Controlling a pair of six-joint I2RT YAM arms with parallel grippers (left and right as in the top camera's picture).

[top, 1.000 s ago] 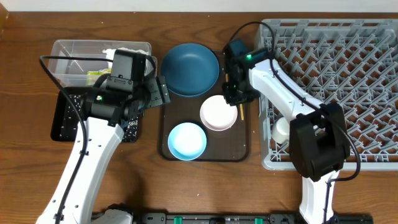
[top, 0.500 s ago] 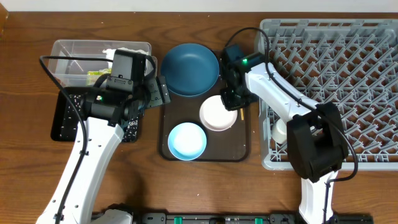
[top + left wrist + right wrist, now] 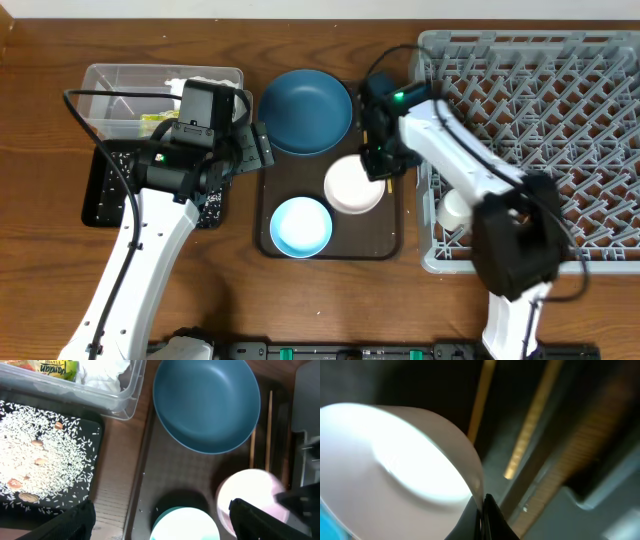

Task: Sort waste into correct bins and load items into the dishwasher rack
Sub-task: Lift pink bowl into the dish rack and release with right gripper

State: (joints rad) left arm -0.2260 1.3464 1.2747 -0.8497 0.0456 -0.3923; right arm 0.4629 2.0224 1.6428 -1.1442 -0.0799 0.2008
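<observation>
Pinching the round cream bowl [image 3: 350,187] at its rim, the right claw [image 3: 482,508] hovers above the dark brown tray [image 3: 391,236]; the left claw [image 3: 161,521] is spread.

Dark blue bowl [image 3: 306,110], cream bowl [image 3: 353,184], light blue bowl [image 3: 300,226], grey lattice rack [image 3: 560,110], black tray [image 3: 98,195] speckled with white rice [image 3: 45,450], brown wood-grain tabletop [image 3: 40,280].

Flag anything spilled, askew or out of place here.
Only a minor spill: a few stray rice grains lie at the left edge of the brown serving tray, outside the black tray that holds the rest of the rice. Nothing else stands out.
</observation>
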